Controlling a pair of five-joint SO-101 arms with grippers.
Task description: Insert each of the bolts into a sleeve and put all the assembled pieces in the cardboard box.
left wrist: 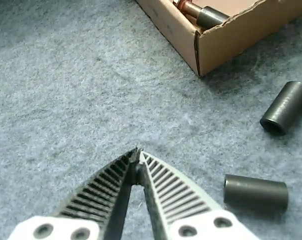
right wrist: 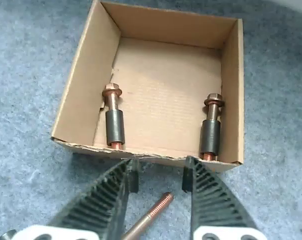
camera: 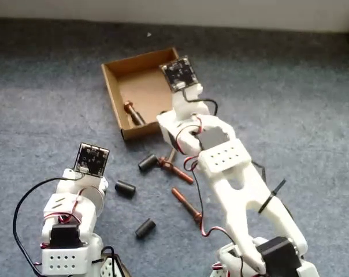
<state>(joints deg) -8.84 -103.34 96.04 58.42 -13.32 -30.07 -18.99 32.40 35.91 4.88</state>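
Carpet [camera: 290,86] bears cardboard box [right wrist: 91,75]; sleeved bolts [right wrist: 114,125] lie parallel.

An open cardboard box [right wrist: 166,25] sat on a grey, carpeted floor [right wrist: 31,75]. Inside it lay two copper-coloured bolts, each pushed through a dark sleeve, with heads pointing to the far wall and threaded tips poking out towards the near wall. One sleeved bolt [right wrist: 113,122] lay close along one side wall; the other sleeved bolt [right wrist: 211,132] lay close along the opposite side wall, well apart from the first. Just outside the near wall was the hand [right wrist: 160,170], its two ribbed dark fingers [right wrist: 106,200] spread apart. Between them lay a bare bolt [right wrist: 151,212] on the carpet, its threaded tip pointing at the box, with space on either side of the tip.
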